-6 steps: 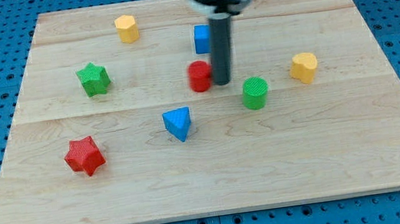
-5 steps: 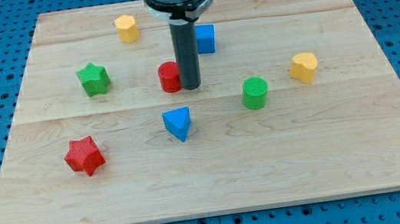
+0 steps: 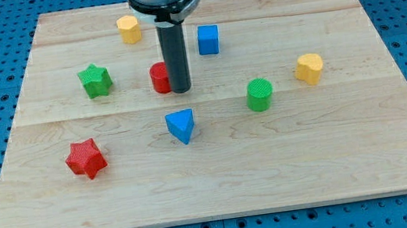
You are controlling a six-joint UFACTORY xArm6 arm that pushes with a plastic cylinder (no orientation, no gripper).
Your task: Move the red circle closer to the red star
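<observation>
The red circle [image 3: 159, 79] stands near the middle of the wooden board [image 3: 220, 182], partly hidden by my rod. My tip [image 3: 181, 91] rests on the board against the circle's right side. The red star [image 3: 86, 158] lies at the view's lower left, well apart from the circle, below and to the left of it.
A green star [image 3: 95, 80] is left of the red circle. A yellow block [image 3: 128, 28] is at the top. A blue cube [image 3: 209, 39] is right of the rod. A blue triangle [image 3: 181, 126] lies below the tip. A green cylinder [image 3: 260, 94] and yellow heart [image 3: 309, 68] sit at the right.
My rod has slid to the view's left and pushed the red circle leftward with it, away from the blue cube. The other blocks have not moved.
</observation>
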